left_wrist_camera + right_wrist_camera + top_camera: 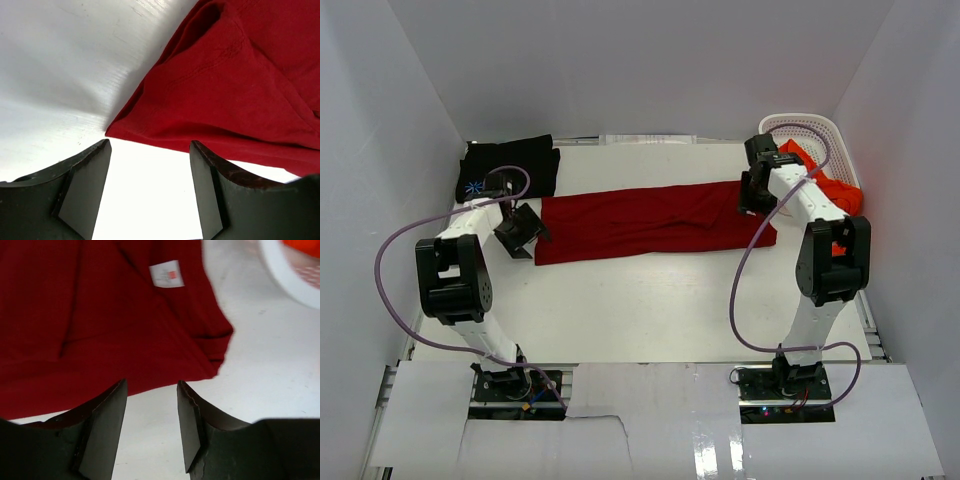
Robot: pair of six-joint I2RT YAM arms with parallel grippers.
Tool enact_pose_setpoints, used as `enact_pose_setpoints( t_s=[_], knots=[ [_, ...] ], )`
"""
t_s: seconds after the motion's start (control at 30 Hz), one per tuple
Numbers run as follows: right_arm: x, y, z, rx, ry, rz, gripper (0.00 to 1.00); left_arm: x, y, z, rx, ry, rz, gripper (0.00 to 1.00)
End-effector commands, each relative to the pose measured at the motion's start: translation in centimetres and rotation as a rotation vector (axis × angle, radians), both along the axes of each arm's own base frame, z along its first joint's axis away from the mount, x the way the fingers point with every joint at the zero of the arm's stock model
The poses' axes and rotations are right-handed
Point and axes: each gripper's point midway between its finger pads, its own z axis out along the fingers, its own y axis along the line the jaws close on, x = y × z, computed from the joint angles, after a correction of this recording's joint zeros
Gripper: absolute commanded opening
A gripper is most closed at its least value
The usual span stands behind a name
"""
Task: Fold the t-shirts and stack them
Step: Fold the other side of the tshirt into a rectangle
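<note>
Hovering at either end of a dark red t-shirt, both grippers stand with jaws apart, holding nothing.

The left gripper hangs just off the shirt's corner, and the right gripper is at the far end, below a white label (the cloth lies in a long strip on the table). A black t-shirt lies beyond the left gripper, and an orange-red t-shirt sits in the white basket beside the right gripper.
</note>
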Motion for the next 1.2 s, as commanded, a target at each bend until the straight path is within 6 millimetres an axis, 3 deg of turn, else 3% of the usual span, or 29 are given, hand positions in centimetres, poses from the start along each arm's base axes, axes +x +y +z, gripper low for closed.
enact_pose_setpoints(
  t_s=[0.0, 0.13, 0.2, 0.27, 0.33, 0.47, 0.67, 0.83, 1.1, 1.17],
  knots=[
    [1.3, 4.8, 1.1, 0.16, -0.092, 0.11, 0.51, -0.4, 0.9, 2.2, 0.045, -0.052, 0.02, 0.75],
    [0.9, 6.4, -0.7, 0.198, -0.063, 0.149, 0.5, 1.6, 0.0, 4.3, 0.0, -0.172, -0.009, 0.76],
    [1.0, 7.5, -1.1, 0.235, -0.057, 0.181, 0.47, 3.8, -0.7, 6.1, -0.037, -0.264, -0.042, 0.77],
    [1.5, 8.4, -1.4, 0.26, -0.063, 0.211, 0.46, 5.3, -1.1, 6.3, -0.026, -0.277, -0.068, 0.77],
    [1.6, 9.5, -1.7, 0.257, -0.061, 0.244, 0.44, 7.3, -1.8, 7.8, -0.007, -0.324, -0.102, 0.77],
    [1.9, 10.9, -2.7, 0.247, -0.043, 0.286, 0.44, 9.8, -2.6, 7.7, 0.02, -0.338, -0.133, 0.77],
    [2.2, 13.4, -4.6, 0.368, -0.001, 0.291, 0.42, 12.2, -2.1, 5.8, 0.051, -0.315, -0.143, 0.77],
    [2.6, 14.1, -5.2, 0.396, 0.002, 0.269, 0.42, 12.4, -1.6, 4.2, 0.073, -0.29, -0.137, 0.77],
    [3.2, 13.4, -4.8, 0.346, -0.022, 0.263, 0.42, 11.2, -1.6, 2.7, 0.076, -0.284, -0.139, 0.77],
    [3.2, 13.2, -4.7, 0.326, -0.028, 0.262, 0.37, 10.8, -1.6, 2.3, 0.074, -0.277, -0.139, 0.77]
  ],
)
